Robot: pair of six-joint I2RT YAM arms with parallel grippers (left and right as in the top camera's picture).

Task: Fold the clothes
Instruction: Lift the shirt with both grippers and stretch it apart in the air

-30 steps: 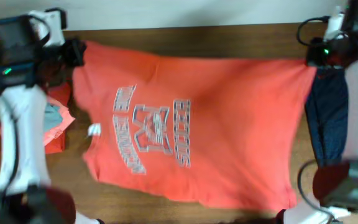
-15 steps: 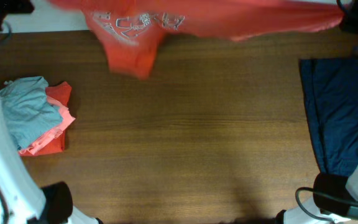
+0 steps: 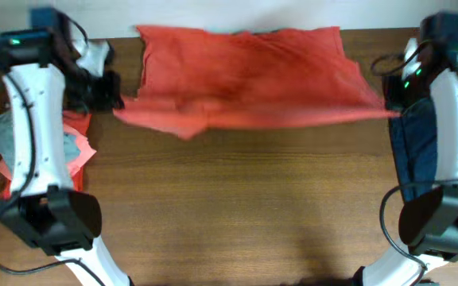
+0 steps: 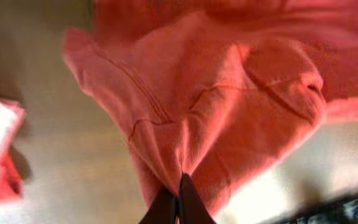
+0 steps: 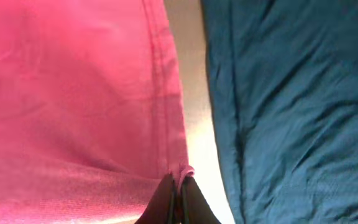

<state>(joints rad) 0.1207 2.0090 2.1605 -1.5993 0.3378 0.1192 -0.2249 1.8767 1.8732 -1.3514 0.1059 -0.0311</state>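
The large orange-red T-shirt (image 3: 245, 71) of the clothes stretches as a wide band across the far part of the table, its lettering hidden. My left gripper (image 3: 116, 102) is shut on the shirt's left end. In the left wrist view the gripper (image 4: 178, 202) pinches bunched orange fabric (image 4: 229, 93). My right gripper (image 3: 388, 99) holds the shirt's right end. In the right wrist view the gripper (image 5: 176, 199) is shut on the hem corner of the shirt (image 5: 73, 81).
A pile of grey and salmon garments (image 3: 74, 147) lies at the left edge, partly under my left arm. A navy garment (image 3: 416, 159) lies along the right edge, also seen in the right wrist view (image 5: 291, 93). Bare brown table (image 3: 245, 206) fills the middle and front.
The shirt hung spread in the air with its print up, was swung up past the far edge, and now has come back down as a narrower band at the far side. Both grippers stayed shut.
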